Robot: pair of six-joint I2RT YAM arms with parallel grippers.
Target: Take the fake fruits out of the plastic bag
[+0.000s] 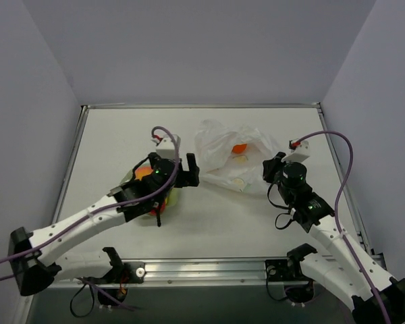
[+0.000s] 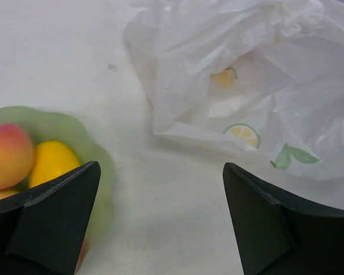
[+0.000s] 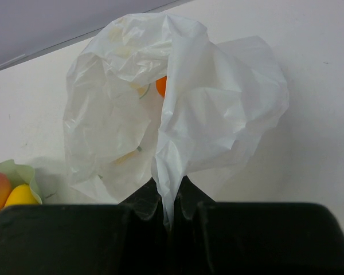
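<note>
**A:** Where is the plastic bag to be seen?

**B:** It is seen crumpled on the white bench, right of centre and toward the far side. Its thin white film is printed with lemon-slice marks and a green leaf.

**A:** What is held by the right fingers?

**B:** A fold at the bag's right edge is pinched between them. They are clenched tight on it, and the film rises from the pinch in a tall ridge.

**A:** And the left fingers?

**B:** They are spread wide, with nothing gripped. Bare bench is seen between them, with the bowl to their left and the bag to their far right.

**A:** Where are the fake fruits found?

**B:** An orange fruit is seen inside the bag, toward its far side and partly covered by film. A peach-pink fruit and a yellow fruit are laid touching in the pale green wavy-edged bowl. The bowl is set left of the bag and apart from it. In the top view the bowl is largely hidden under the left arm. A reddish patch at the bowl's near rim may be another fruit, but it cannot be made out beside the finger.
</note>
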